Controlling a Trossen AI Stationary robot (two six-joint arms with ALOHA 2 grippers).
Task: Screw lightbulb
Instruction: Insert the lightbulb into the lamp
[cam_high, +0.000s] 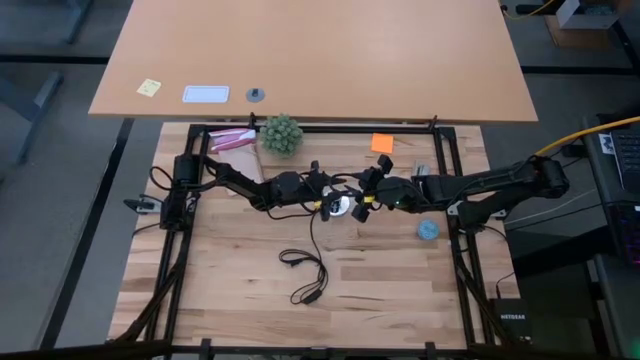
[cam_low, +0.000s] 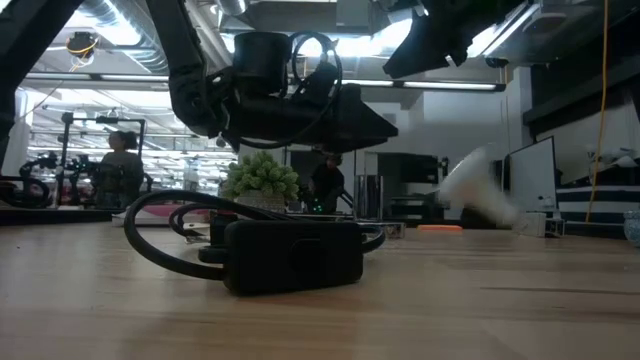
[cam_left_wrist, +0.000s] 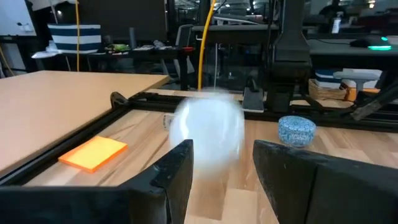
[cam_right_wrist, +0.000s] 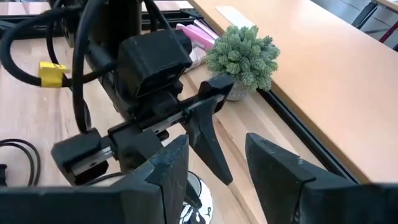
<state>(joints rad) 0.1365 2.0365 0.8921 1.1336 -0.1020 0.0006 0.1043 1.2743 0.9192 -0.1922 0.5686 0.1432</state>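
Lightbulb (cam_left_wrist: 208, 134), small white frosted glass dome, is loose beyond left gripper (cam_left_wrist: 222, 163) fingers; light, fragile, slippery: hold the dome gently. Right gripper (cam_right_wrist: 214, 163) fingers stand open, empty.

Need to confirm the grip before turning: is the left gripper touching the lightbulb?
Not touching. The left wrist view shows the lightbulb beyond the left gripper, neither finger against it.

A pale wooden table (cam_high: 230, 300) is carrying a little green plant (cam_high: 281, 134) and a pink packet (cam_high: 232, 139) near its far edge, an orange pad (cam_high: 382, 143) beside them, a small light-blue object (cam_high: 428, 230) toward the right edge, and a black cord (cam_high: 305, 270) trailing across the middle.
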